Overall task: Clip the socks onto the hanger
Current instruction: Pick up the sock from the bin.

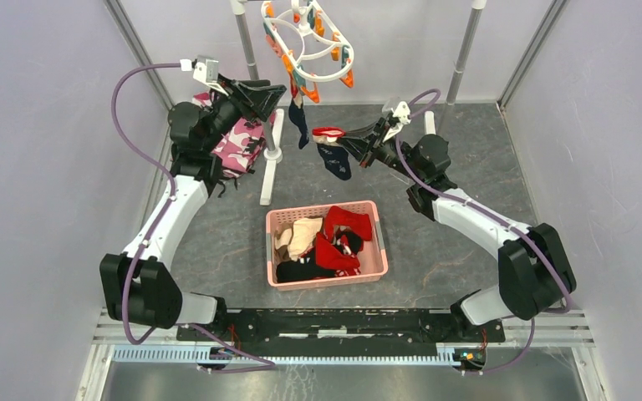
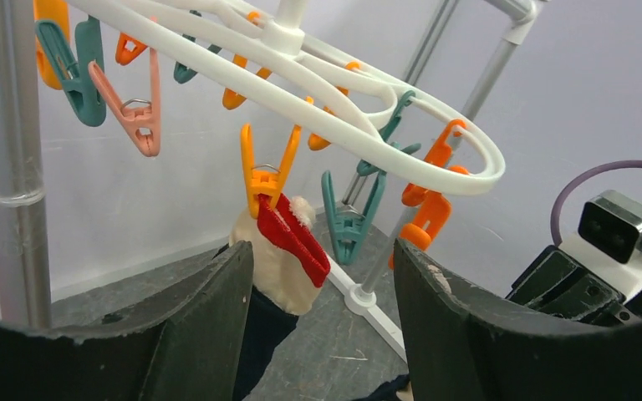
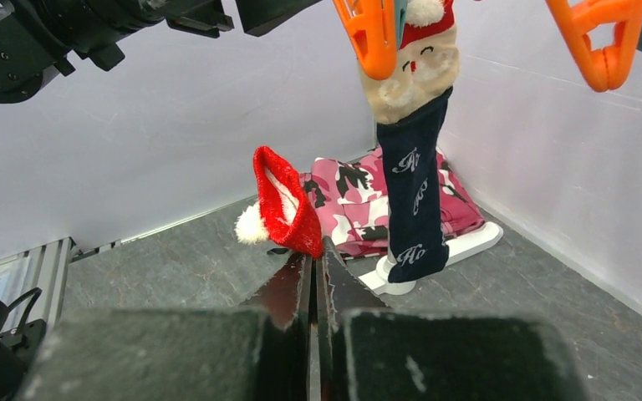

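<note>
So far: one sock up, one in the tool, the rest in the basket

Only one of the socks hangs from the hanger (image 1: 308, 43), at the upper centre of the overhead view. It is a navy Santa sock (image 3: 412, 192), pinched at its top by an orange clip (image 2: 266, 180) under the white ring. The other clips that show there hang bare.

A second navy sock (image 1: 335, 159) looks to be next. The right tool (image 3: 313, 271) is clenched on its red, white-tufted cuff, just below and right of the hanger in the overhead view, and the foot dangles free above the worktop (image 1: 217, 242). No clip holds it yet. The left tool (image 2: 324, 276) is released and grasps nothing. It is raised close under the ring beside the hung sock, well placed, I judge, to press a clip open.

The pink basket (image 1: 326, 282) at mid-frame holds a heap of red, beige and black socks; how many, I cannot tell. I judge the task barely begun.
</note>
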`<state>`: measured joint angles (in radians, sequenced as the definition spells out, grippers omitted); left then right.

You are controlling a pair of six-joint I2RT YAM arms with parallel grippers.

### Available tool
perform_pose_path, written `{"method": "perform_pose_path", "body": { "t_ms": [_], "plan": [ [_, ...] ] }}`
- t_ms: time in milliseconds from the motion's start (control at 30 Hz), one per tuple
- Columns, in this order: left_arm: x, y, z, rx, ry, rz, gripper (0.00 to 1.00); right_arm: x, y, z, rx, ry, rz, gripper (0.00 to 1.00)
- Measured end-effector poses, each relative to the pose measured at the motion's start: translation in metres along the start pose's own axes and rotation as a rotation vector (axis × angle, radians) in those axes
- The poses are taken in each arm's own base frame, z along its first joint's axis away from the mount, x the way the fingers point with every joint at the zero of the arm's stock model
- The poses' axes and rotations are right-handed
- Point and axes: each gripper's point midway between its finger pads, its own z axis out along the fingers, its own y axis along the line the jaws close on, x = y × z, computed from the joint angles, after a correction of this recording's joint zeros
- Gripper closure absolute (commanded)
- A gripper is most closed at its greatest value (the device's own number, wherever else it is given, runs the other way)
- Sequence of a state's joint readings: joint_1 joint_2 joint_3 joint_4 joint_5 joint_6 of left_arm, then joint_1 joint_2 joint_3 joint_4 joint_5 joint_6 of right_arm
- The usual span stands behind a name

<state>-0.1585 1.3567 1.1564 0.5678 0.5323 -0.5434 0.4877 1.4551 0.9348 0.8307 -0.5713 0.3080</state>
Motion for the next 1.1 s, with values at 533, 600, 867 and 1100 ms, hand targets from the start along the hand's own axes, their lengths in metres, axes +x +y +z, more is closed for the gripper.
{"method": "perform_pose_path", "body": {
  "t_ms": [533, 600, 867, 1100],
  "plan": [
    [0.019, 0.001, 0.016, -0.022, 0.082, -0.009, 0.32, -0.003, 0.0, 0.006, -0.032, -0.012, 0.029, 1.0],
    [0.02, 0.0, 0.018, -0.019, 0.086, -0.011, 0.32, -0.003, -0.001, 0.007, -0.031, -0.011, 0.03, 1.0],
    [0.027, -0.008, 0.025, 0.002, 0.106, -0.017, 0.31, -0.001, -0.003, 0.007, -0.032, -0.007, 0.036, 1.0],
    [0.03, -0.013, 0.028, 0.011, 0.113, -0.02, 0.29, 0.0, -0.001, 0.007, -0.038, -0.004, 0.04, 1.0]
  ]
}}
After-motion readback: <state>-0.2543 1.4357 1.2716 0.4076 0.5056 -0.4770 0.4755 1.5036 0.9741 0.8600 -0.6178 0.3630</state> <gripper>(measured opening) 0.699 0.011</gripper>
